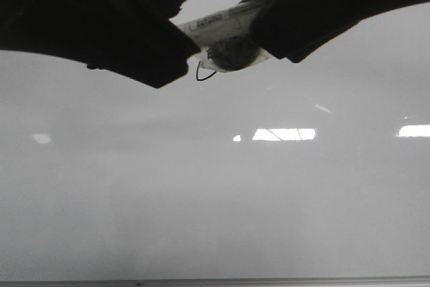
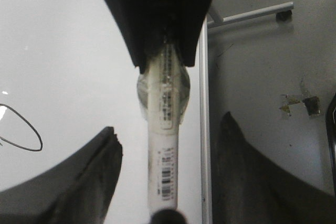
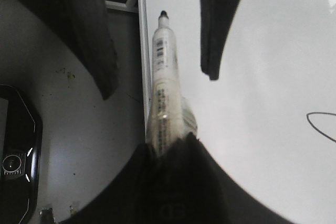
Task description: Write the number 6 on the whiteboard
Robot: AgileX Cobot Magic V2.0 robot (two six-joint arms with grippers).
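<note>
Right gripper [image 3: 168, 148]: clenched on the taped end of the marker [image 3: 164, 66], which is held over the board near its front frame edge.
Left gripper [image 2: 169, 129]: fingers spread wide, one either side of the marker's tip end, not touching it.
Number 6 [image 2: 21, 129]: thin black loop on the whiteboard [image 1: 201, 199], left of the marker, near the far side.
Risk, drop: if the right lets go before the left closes, I'd expect the marker to fall on the board.
Risk, smear: the bare tip could streak a finger or the board.
Hard to see: the 6 is cut off or covered in every view, so whether it's finished can't be told.
</note>
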